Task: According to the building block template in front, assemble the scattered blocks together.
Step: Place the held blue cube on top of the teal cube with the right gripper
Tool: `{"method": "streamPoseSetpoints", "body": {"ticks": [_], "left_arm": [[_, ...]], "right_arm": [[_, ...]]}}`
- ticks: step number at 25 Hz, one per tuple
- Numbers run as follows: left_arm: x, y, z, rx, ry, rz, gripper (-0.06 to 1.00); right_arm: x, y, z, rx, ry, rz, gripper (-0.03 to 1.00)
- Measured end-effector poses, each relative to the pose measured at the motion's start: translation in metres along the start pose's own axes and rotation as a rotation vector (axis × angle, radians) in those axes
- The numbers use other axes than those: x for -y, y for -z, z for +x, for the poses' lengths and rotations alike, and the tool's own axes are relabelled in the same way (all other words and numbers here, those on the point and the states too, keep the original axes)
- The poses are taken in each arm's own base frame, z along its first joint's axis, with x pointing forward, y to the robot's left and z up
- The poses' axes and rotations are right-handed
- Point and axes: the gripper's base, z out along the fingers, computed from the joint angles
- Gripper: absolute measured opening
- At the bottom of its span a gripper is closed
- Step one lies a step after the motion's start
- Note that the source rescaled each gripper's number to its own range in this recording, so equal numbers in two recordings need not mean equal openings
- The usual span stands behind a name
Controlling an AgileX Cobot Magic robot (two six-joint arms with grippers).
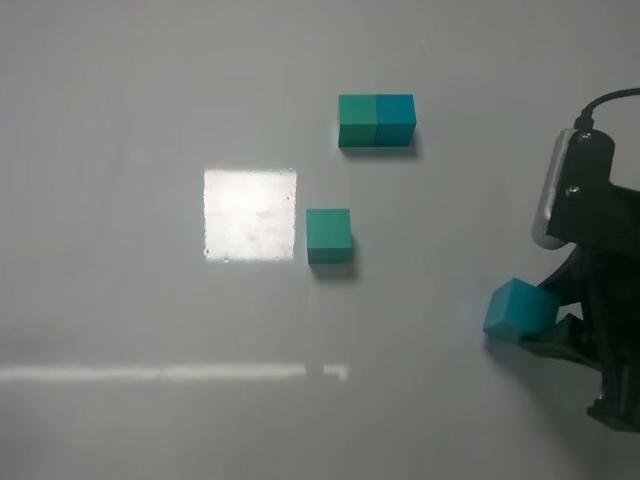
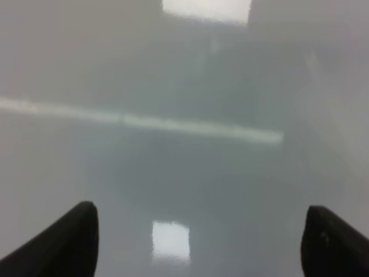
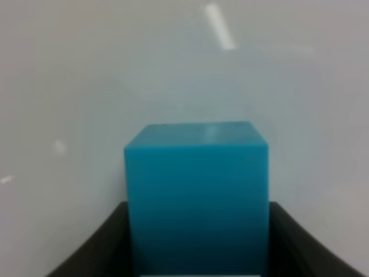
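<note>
The template [image 1: 376, 121], a teal-green cube joined to a cyan-blue cube, lies at the back of the table. The loose teal-green cube [image 1: 329, 235] sits in front of it near the middle. My right gripper [image 1: 545, 318] at the right edge is shut on the loose cyan-blue cube [image 1: 519, 310], which sticks out toward the left. In the right wrist view the blue cube [image 3: 197, 196] fills the space between the dark fingers [image 3: 101, 245]. My left gripper [image 2: 199, 242] shows only in its wrist view, open and empty over bare table.
A bright square reflection [image 1: 250, 214] lies left of the green cube. A thin light streak [image 1: 170, 372] runs across the front of the glossy grey table [image 1: 120, 120].
</note>
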Motion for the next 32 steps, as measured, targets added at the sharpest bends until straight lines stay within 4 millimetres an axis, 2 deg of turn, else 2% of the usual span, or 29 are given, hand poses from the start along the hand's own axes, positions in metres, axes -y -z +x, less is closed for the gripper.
{"method": "streamPoseSetpoints", "body": {"ticks": [4,7,16,20,28,32], "left_arm": [[0.0,0.0,0.0,0.0,0.0,0.0,0.86],[0.0,0.0,0.0,0.0,0.0,0.0,0.86],[0.0,0.0,0.0,0.0,0.0,0.0,0.86],[0.0,0.0,0.0,0.0,0.0,0.0,0.86],[0.0,0.0,0.0,0.0,0.0,0.0,0.86],[0.0,0.0,0.0,0.0,0.0,0.0,0.86]], "right_arm": [[0.021,0.03,-0.018,0.046,0.047,0.053,0.0],[0.032,0.032,-0.029,0.025,0.107,0.05,0.0],[0.032,-0.004,-0.082,-0.067,0.336,-0.007,0.0],[0.032,-0.007,-0.105,-0.042,0.381,-0.009,0.0],[0.046,-0.013,-0.131,-0.034,0.392,-0.007,0.0],[0.04,-0.022,-0.136,-0.04,0.417,-0.026,0.0]]}}
